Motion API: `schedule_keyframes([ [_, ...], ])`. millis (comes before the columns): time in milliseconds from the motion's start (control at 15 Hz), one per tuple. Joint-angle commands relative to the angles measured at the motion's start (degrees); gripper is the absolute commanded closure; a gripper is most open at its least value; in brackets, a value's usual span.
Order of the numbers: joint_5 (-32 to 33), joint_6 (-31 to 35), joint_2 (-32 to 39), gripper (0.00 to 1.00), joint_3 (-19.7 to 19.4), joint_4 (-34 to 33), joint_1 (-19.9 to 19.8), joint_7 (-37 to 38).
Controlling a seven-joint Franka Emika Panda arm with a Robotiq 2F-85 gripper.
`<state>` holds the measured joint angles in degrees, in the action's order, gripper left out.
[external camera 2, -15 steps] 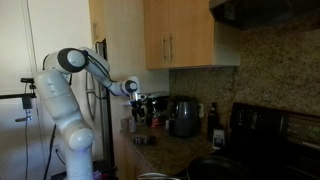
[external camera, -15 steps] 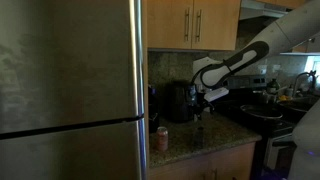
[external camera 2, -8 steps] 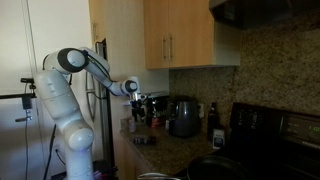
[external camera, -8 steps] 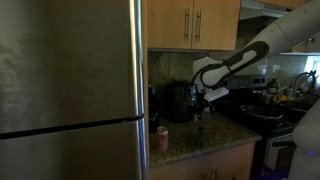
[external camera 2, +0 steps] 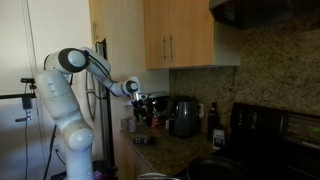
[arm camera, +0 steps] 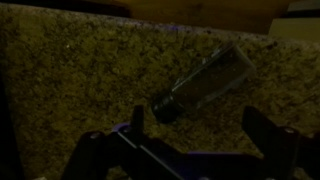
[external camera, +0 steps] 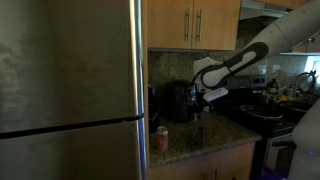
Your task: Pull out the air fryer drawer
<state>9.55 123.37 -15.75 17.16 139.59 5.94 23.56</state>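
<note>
The air fryer (external camera: 178, 102) is a squat black box on the granite counter against the wall; it also shows in an exterior view (external camera 2: 183, 116). My gripper (external camera: 201, 100) hangs above the counter just beside it, on its stove side, not touching it; it shows in an exterior view (external camera 2: 146, 101) too. In the wrist view the gripper (arm camera: 200, 135) is open and empty, its two dark fingers (arm camera: 137, 122) spread over the speckled counter. A dark slim bottle (arm camera: 200, 88) lies below the jaws. The air fryer is out of the wrist view, and its drawer cannot be made out.
A tall steel fridge (external camera: 70, 90) fills the near side. A small reddish can (external camera: 162, 138) stands at the counter edge. A dark bottle (external camera 2: 213, 119) stands by the wall. Wooden cabinets (external camera: 195, 22) hang above. A stove with a dark pot (external camera: 262, 113) lies beyond.
</note>
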Motion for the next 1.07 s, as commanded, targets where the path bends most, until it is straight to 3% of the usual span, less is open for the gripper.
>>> schedule_keyframes([
  [0,2.41,10.25,4.92,0.0,-3.96,-1.56,-3.41,4.01],
  [133,-2.66,14.72,7.15,0.0,-8.55,-2.83,-4.09,-0.79],
  [200,-5.26,14.85,13.52,0.0,-8.7,-8.61,-3.66,0.43],
  [267,-9.48,14.6,14.67,0.0,-10.12,-10.3,-3.23,-1.39],
  [333,-4.82,14.26,8.02,0.0,-9.34,-3.94,-3.25,0.48],
  [600,-8.39,14.35,14.38,0.0,-10.82,-9.87,-2.73,-0.76],
  [667,-6.23,15.58,11.37,0.0,-11.1,-6.8,-2.92,-2.7],
  [800,3.0,17.92,11.86,0.0,-11.69,-6.56,-3.78,-2.39],
  [1000,11.77,23.13,11.96,0.0,-13.68,-5.73,-5.2,-5.82],
])
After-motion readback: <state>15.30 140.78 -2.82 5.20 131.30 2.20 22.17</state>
